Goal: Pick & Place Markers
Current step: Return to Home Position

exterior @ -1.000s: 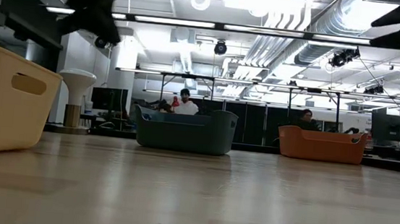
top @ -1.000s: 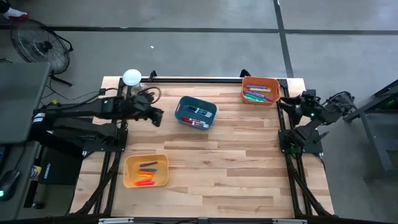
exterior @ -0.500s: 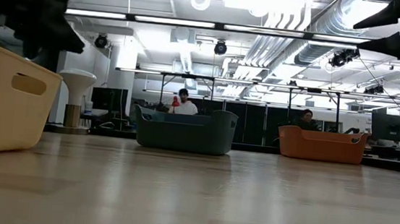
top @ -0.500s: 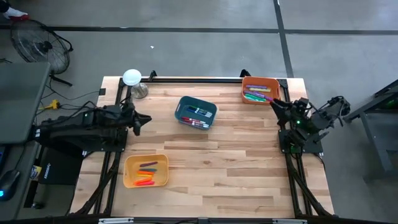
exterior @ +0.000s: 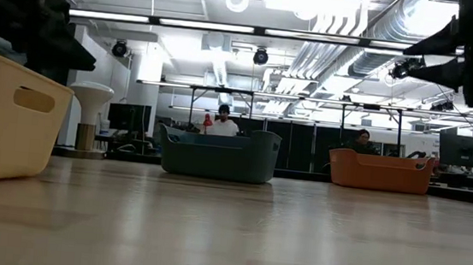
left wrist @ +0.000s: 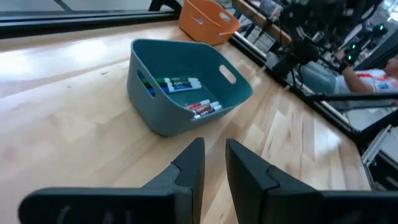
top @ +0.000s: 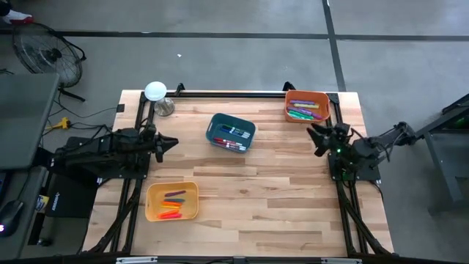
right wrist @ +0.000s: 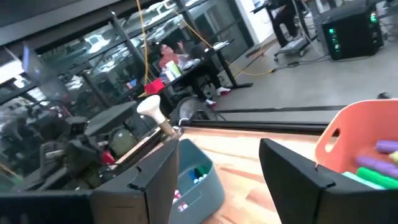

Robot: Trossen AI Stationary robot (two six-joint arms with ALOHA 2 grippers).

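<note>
1. When reading the high view, locate left gripper [top: 170,141] above the left edge of table [top: 278,191], aimed toward teal bin [top: 211,133] and well apart from it.
2. Check the left wrist view: fingers [left wrist: 189,167] parted by a narrow gap only, clasping nothing, with bare wood below and the teal bin ahead.
3. Locate right gripper [top: 316,139] above the right edge of the table, near orange bin [top: 308,93] and not touching it.
4. Check the right wrist view: fingers [right wrist: 155,180] spread wide, released, with nothing between them.
5. Find teal-bin markers [top: 233,135] lying flat on the floor of the teal bin, mid-table toward the far edge. From the left wrist, read off green, blue and red pieces with white barrels. Do not attempt an exact count.
6. Find orange-bin markers [top: 306,111] lying inside the orange bin at the far right corner of the table, mostly purple with green and yellow beside them.
7. Find yellow-bin markers [top: 172,204] lying inside yellow bin [top: 149,202] near the front left of the table, in red, orange and two darker tones.
8. Note white mushroom-shaped stand [top: 155,92] at the far left corner of the table.
9. In the low view, note two seated people [exterior: 221,123] in the room beyond the teal and orange bins, well behind the table.
</note>
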